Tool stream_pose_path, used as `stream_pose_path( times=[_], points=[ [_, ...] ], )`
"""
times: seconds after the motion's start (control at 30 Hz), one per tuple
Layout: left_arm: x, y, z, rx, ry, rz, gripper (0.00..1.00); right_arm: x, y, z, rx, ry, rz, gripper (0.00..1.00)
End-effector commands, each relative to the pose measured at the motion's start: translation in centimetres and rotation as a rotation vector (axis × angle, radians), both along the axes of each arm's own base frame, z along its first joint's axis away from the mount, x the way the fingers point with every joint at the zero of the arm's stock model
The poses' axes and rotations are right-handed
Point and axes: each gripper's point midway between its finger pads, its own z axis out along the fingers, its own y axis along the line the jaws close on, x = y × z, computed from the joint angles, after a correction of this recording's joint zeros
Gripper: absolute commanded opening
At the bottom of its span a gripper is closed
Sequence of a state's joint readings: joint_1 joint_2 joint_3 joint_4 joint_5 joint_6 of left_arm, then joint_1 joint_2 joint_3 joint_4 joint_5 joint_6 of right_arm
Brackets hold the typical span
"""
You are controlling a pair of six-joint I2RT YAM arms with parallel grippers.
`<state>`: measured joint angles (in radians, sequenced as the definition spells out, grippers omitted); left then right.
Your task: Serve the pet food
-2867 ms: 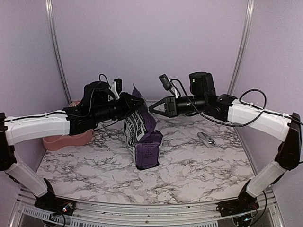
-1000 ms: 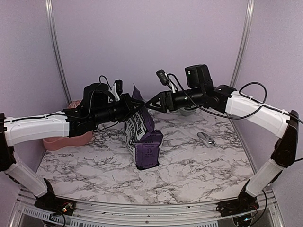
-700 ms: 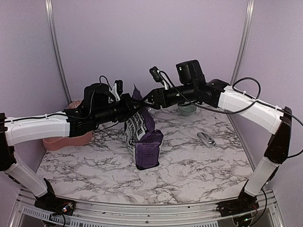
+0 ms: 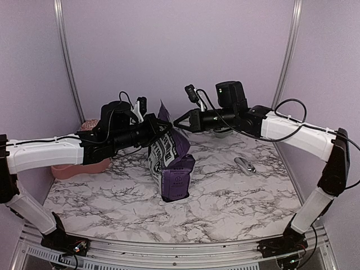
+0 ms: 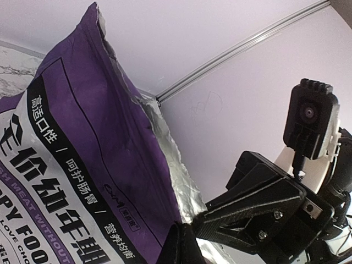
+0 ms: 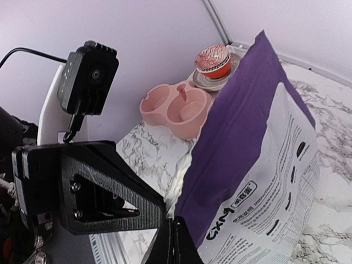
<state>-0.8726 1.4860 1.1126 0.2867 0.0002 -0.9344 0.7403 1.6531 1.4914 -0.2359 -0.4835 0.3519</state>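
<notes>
The pet food [image 4: 170, 154] is a tall purple bag with a white printed panel, standing mid-table with its top torn open. My left gripper [image 4: 160, 130] is shut on the left lip of the mouth. In the left wrist view its tips [image 5: 186, 245] pinch the purple panel [image 5: 82, 159] beside the silver lining [image 5: 177, 165]. My right gripper [image 4: 176, 122] is shut on the opposite lip, and its tips [image 6: 174, 241] clamp the bag's edge [image 6: 242, 143]. The two grippers face each other, almost touching, over the bag's mouth.
A pink double pet bowl [image 4: 79, 167] sits at the left under my left arm, also in the right wrist view [image 6: 176, 107]. A red bowl on a plate [image 6: 213, 61] stands behind it. A small pale-green bowl [image 4: 223, 133] and a metal scoop [image 4: 245, 165] lie at the right.
My right gripper came in to the bag's top and closed its jaws on the lip. The left gripper and the bag have stayed in place.
</notes>
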Motion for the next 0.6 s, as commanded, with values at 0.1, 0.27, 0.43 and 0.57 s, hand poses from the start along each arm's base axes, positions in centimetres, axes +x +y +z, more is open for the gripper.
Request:
stream_pose_path(
  times=[0.1,0.27,0.43,0.57],
  points=[
    [-0.6,0.5,0.0,0.018,-0.015,-0.007,0.0,-0.4,-1.0,-0.2,0.1,0.122,0.03,0.0],
    [-0.6,0.6,-0.2,0.021,-0.014,0.0,0.0,-0.7,-1.1,-0.2,0.107,0.124,0.036,0.0],
    [-0.1,1.3,0.3,0.028,-0.033,0.04,0.29,-1.6,-0.6,0.1,0.128,0.121,0.079,0.0],
    [0.4,1.7,0.7,0.053,-0.042,0.073,0.51,-2.3,-0.1,0.3,0.134,0.113,0.1,0.0]
  ],
)
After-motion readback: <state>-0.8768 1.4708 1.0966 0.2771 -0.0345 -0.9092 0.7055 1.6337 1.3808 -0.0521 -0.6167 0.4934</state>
